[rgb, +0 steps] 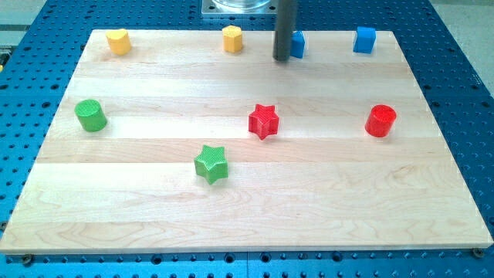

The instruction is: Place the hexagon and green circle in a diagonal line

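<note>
Covering part of a blue block [298, 44] at upper centre, my tip [282, 58] ended a bare rod with no claw to open or close. That block's shape was unclear. Just left sat the yellow hexagon [232, 38], near the wooden board's [255, 208] top edge. Far off at mid-left stood the green circle [90, 116], with open board below

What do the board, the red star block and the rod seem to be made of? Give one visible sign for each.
The board looks like pale wood: lengthwise planks with grain, matte. The red star block seems plastic, perhaps printed: even colour, fine ridges on top. The rod, ending at my tip beside a blue block, looks like dark metal or plastic; unclear.
</note>
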